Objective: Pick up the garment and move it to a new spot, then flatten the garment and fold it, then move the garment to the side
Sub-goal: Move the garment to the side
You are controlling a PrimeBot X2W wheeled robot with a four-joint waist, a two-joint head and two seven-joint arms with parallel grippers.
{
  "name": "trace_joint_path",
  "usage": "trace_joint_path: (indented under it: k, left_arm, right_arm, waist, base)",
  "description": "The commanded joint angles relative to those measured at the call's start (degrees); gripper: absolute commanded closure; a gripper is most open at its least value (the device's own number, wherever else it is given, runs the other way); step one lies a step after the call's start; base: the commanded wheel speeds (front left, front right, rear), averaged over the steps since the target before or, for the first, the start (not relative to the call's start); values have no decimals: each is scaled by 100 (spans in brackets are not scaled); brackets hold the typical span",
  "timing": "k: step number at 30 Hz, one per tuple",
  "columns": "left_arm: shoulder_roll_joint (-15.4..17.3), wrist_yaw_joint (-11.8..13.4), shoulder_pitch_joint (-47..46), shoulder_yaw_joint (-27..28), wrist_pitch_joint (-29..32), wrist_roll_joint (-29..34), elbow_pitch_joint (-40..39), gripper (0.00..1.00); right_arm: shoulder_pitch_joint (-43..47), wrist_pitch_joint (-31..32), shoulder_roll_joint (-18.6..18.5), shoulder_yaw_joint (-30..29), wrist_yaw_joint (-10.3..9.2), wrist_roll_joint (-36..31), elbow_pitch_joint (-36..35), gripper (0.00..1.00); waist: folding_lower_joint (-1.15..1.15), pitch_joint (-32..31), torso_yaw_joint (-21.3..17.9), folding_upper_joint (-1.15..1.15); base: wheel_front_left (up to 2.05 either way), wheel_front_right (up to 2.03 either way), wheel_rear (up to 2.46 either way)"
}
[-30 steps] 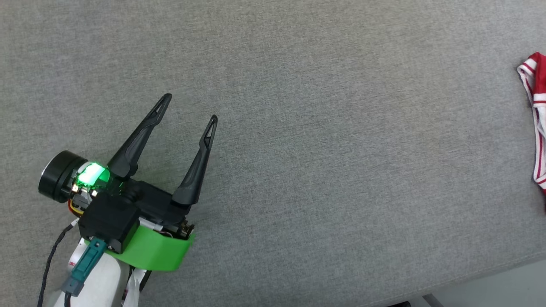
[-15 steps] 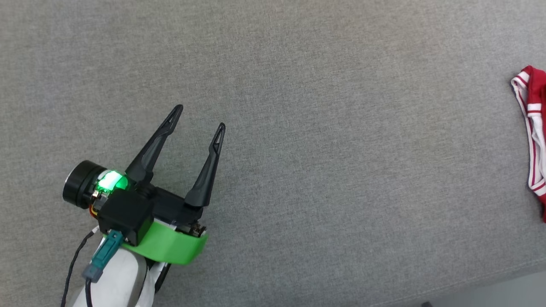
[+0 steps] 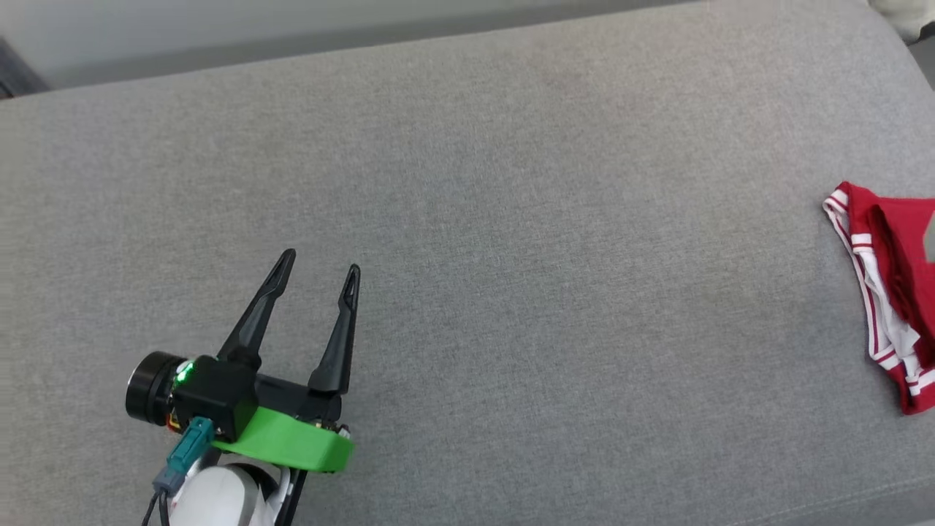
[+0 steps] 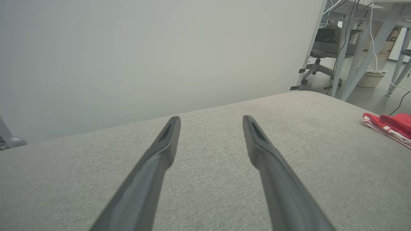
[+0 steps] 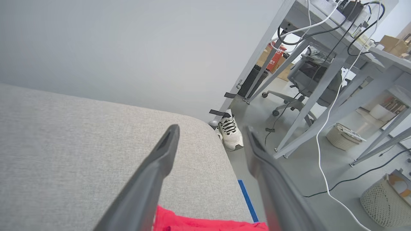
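The garment (image 3: 887, 292), red with white and striped trim, lies bunched on the grey cushion (image 3: 511, 256) at the head view's right edge. In the left wrist view the garment (image 4: 390, 125) shows far off to the right. My left gripper (image 3: 321, 260) hovers open at the lower left, far from it, with nothing between its fingers (image 4: 211, 118). My right gripper (image 5: 211, 127) stands open over the cushion's end. Red fabric of the garment (image 5: 199, 223) lies under the base of its fingers, and nothing is held between them.
The cushion ends just beyond the garment, with blue tape (image 5: 247, 200) on the floor below. A white shoe (image 5: 230, 131), an office chair (image 5: 308, 80), desk legs with hanging cables and a woven basket (image 5: 385, 202) stand past that end. A pale wall runs behind the cushion.
The head camera has moved, so the cushion's far edge and more of the garment now show. My left gripper stays open.
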Motion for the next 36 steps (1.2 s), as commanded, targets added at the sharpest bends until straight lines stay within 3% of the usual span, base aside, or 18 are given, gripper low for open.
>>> trace_joint_path:
  k: [1,8,16,22,36]
  left_arm:
    - [-61,31,90,61,-32,-1,48,0]
    - [-286,-12,397,300,-33,-42,439,0]
    - [-538,-50,549,477,-33,-4,838,0]
    - [-652,-91,662,570,-33,62,1028,0]
    - [-852,-136,775,803,-33,333,1209,0]
  right_arm:
    - [213,26,85,73,-9,203,-265,0]
    - [1410,399,528,798,-9,1151,-1901,0]
    - [2784,185,1362,683,-9,1345,-2978,0]
    - [3444,-178,1848,576,-9,1302,-3048,0]
    - [3738,-447,1959,762,-9,1228,-2759,0]
  waist:
    - [1,-572,285,66]
    - [1,-971,574,66]
    - [1,-1221,933,66]
    - [1,-1314,1058,66]
    - [1,-1369,1107,66]
  base:
    - [0,0,0]
    - [0,0,0]
    - [0,0,0]
    - [0,0,0]
    - [0,0,0]
